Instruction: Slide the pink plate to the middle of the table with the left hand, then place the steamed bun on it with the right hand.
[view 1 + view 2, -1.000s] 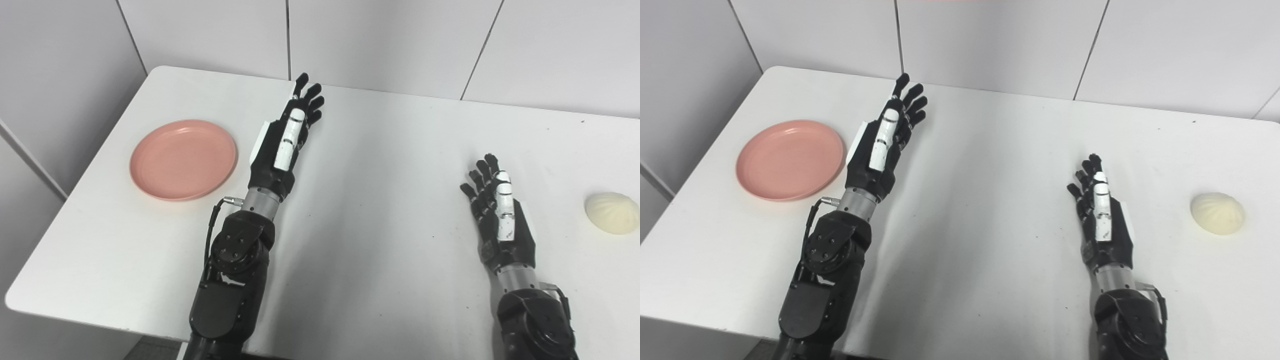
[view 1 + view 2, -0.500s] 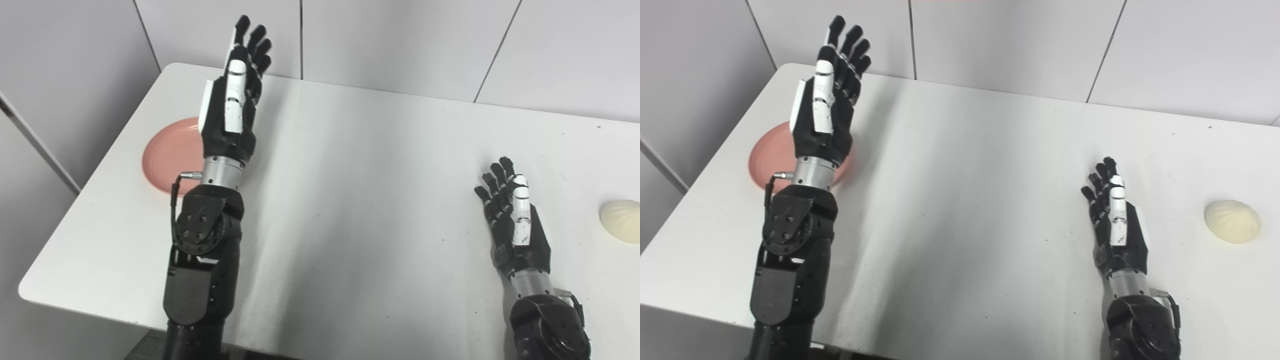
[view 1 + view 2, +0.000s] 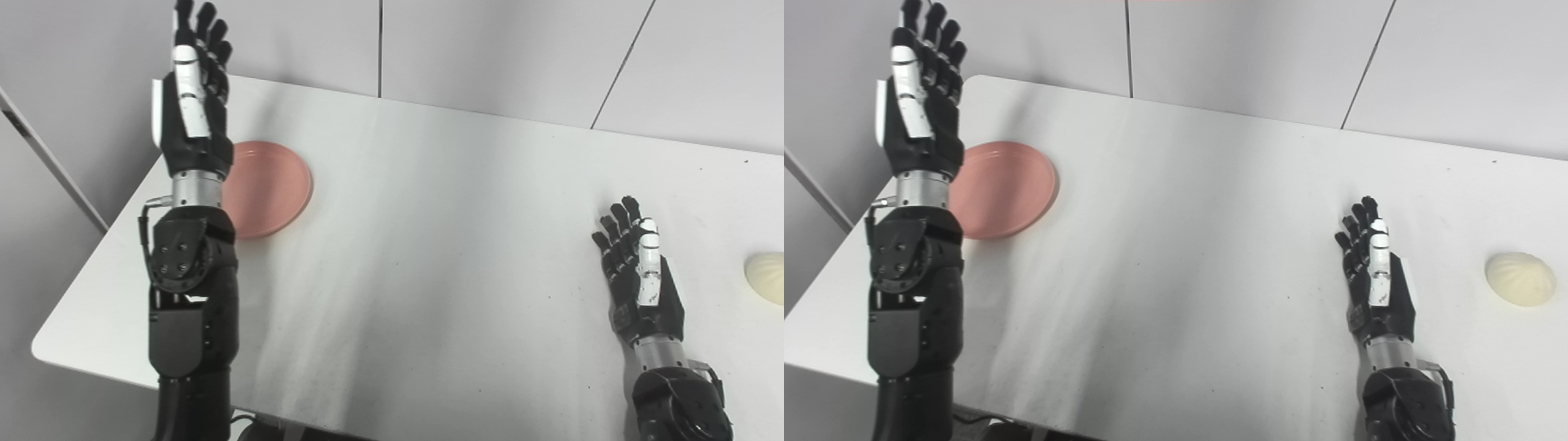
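Both plate (image 3: 1007, 187) and left robot hand (image 3: 920, 107) apart.

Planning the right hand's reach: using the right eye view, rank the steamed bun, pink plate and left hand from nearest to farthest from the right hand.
1. steamed bun, just to the right hand's right.
2. pink plate, far left of the table.
3. left hand, raised beyond the plate's left edge.
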You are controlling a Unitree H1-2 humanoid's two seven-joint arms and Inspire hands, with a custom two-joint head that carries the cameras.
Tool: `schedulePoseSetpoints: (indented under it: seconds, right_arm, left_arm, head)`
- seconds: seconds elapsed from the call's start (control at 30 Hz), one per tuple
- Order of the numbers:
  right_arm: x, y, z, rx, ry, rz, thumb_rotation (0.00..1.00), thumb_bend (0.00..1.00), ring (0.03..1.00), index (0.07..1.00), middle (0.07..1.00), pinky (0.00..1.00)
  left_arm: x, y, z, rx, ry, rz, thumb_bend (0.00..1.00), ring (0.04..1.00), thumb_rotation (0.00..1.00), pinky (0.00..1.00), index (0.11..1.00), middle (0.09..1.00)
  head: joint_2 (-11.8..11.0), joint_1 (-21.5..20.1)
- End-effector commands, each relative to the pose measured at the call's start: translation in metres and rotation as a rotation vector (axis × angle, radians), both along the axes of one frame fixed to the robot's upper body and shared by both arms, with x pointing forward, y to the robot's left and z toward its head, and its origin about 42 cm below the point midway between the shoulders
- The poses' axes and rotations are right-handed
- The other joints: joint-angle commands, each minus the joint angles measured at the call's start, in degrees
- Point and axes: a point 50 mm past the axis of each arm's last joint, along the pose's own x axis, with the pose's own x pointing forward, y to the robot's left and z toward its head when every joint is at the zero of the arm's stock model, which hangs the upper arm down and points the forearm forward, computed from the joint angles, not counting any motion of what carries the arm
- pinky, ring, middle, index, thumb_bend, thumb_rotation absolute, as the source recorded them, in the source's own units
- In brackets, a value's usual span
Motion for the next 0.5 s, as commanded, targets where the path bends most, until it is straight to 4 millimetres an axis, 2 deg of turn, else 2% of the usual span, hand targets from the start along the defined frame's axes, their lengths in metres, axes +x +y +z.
schedulePoseSetpoints:
  seconds: [0.0, 0.13, 0.47]
  right_arm:
    - [-0.001, -0.006, -0.005, -0.010, 0.022, 0.001, 1.00, 0.18, 1.000, 1.000, 1.000, 1.00]
    - [-0.002, -0.005, -0.004, -0.014, 0.019, 0.001, 1.00, 0.18, 1.000, 1.000, 1.000, 1.00]
    - [-0.002, -0.004, -0.001, 0.009, 0.025, -0.010, 1.00, 0.17, 1.000, 1.000, 1.000, 1.00]
  left_arm:
    - [0.001, 0.010, 0.016, 0.001, -0.082, 0.022, 0.52, 0.976, 1.00, 1.00, 0.986, 0.973]
    - [0.001, 0.033, 0.009, 0.004, -0.065, 0.061, 0.53, 0.975, 1.00, 1.00, 0.992, 0.977]
    - [0.003, 0.063, -0.009, -0.020, 0.001, 0.097, 0.54, 0.973, 1.00, 1.00, 0.984, 0.972]
  head:
    - [0.0, 0.1]
    - [0.0, 0.1]
    - [-0.4, 1.2]
